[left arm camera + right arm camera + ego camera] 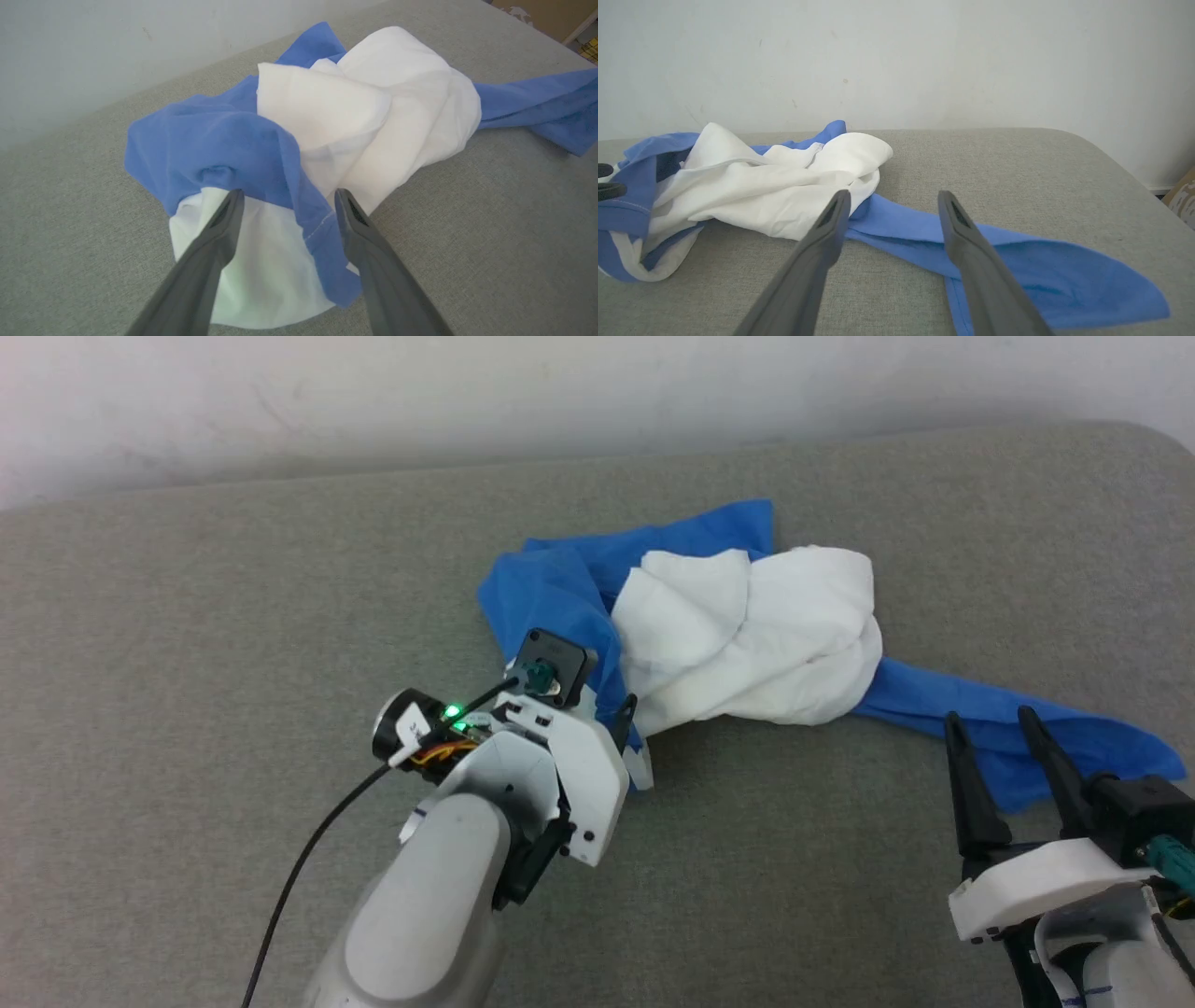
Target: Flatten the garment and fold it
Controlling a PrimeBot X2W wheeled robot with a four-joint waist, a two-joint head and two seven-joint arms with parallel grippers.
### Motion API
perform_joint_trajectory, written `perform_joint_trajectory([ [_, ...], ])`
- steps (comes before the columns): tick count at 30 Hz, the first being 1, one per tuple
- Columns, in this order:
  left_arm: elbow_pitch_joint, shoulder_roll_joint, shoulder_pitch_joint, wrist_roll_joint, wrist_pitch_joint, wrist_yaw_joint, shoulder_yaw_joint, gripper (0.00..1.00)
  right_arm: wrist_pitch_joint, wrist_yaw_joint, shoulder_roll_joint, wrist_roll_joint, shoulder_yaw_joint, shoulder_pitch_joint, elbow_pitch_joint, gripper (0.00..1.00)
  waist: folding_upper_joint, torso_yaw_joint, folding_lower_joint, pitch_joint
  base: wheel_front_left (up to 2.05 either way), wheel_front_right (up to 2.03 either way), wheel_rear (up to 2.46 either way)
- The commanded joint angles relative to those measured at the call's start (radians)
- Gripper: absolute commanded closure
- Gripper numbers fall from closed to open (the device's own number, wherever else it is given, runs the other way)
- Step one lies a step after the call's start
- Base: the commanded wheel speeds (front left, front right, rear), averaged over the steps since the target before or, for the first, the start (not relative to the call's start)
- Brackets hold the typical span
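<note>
Our garment (747,635) lies bunched mid-frame; left gripper (287,196) and right gripper (894,198) gape empty. Pinching stacked layers could tangle it.

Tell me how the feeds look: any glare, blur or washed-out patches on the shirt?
Head view: even light, shirt folds readable, green lamps glowing on the left wrist. Left wrist view: white cloth nearly washed out, left hand soft-edged near the lens. Right wrist view: crisp, no glare.
</note>
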Motion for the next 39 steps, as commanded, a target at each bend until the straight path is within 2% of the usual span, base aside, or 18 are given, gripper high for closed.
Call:
perform_joint_trajectory([
  [1, 0.007, 0.000, -0.017, -0.002, 0.003, 0.003, -0.003, 0.00, -0.009, -0.002, 0.004, -0.006, -0.001, -0.014, 0.007, 0.00, -0.0001, -0.029, -0.0001, 0.031, 0.00, 0.00, 0.00],
  [6, 0.036, 0.000, -0.043, -0.021, 0.009, 0.015, -0.021, 0.00, -0.030, -0.002, 0.008, -0.025, -0.012, -0.021, 0.049, 0.00, -0.0001, -0.032, -0.0001, 0.046, 0.00, 0.00, 0.00],
  [7, 0.043, 0.000, -0.044, -0.023, 0.009, 0.014, -0.026, 0.52, -0.035, -0.002, 0.009, -0.028, -0.013, -0.023, 0.057, 0.00, -0.0001, -0.030, -0.0001, 0.046, 0.00, 0.00, 0.00],
  [8, 0.045, 0.000, -0.045, -0.029, 0.002, 0.015, -0.028, 1.00, -0.039, -0.002, 0.009, -0.030, -0.015, -0.024, 0.064, 0.00, -0.0001, -0.027, -0.0001, 0.045, 0.00, 0.00, 0.00],
  [14, 0.029, 0.000, -0.038, -0.069, -0.080, 0.021, -0.032, 1.00, -0.051, -0.002, 0.011, -0.041, -0.021, -0.023, 0.096, 0.00, -0.0001, 0.016, -0.0001, 0.006, 0.00, 0.00, 0.00],
  [18, -0.040, 0.000, -0.007, -0.145, -0.175, 0.049, 0.002, 1.00, -0.048, -0.002, 0.012, -0.049, -0.025, -0.011, 0.105, 0.00, -0.0001, 0.059, -0.0001, -0.040, 0.00, 0.00, 0.00],
  [21, -0.106, 0.000, 0.038, -0.198, -0.244, 0.079, 0.059, 1.00, -0.042, -0.002, 0.010, -0.054, -0.034, 0.008, 0.105, 0.00, -0.0001, 0.105, -0.0001, -0.076, 0.00, 0.00, 0.00],
  [27, -0.229, 0.025, 0.186, -0.303, -0.336, 0.154, 0.235, 1.00, -0.024, -0.002, 0.007, -0.055, -0.028, 0.046, 0.102, 0.00, -0.0001, 0.189, -0.0001, -0.128, 0.00, 0.00, 0.00],
  [32, -0.211, 0.071, 0.343, -0.355, -0.325, 0.201, 0.340, 1.00, -0.011, -0.002, 0.007, -0.052, -0.009, 0.055, 0.098, 0.00, -0.0001, 0.237, -0.0001, -0.136, 0.00, 0.00, 0.00],
  [38, -0.079, 0.091, 0.462, -0.370, -0.260, 0.201, 0.329, 1.00, 0.000, -0.002, 0.008, -0.050, 0.002, 0.058, 0.105, 0.00, -0.0001, 0.267, -0.0001, -0.132, 0.00, 0.00, 0.00],
  [39, -0.059, 0.091, 0.466, -0.371, -0.261, 0.193, 0.323, 0.70, 0.002, -0.002, 0.009, -0.050, 0.006, 0.058, 0.108, 0.00, -0.0001, 0.268, -0.0001, -0.132, 0.00, 0.00, 0.00],
])
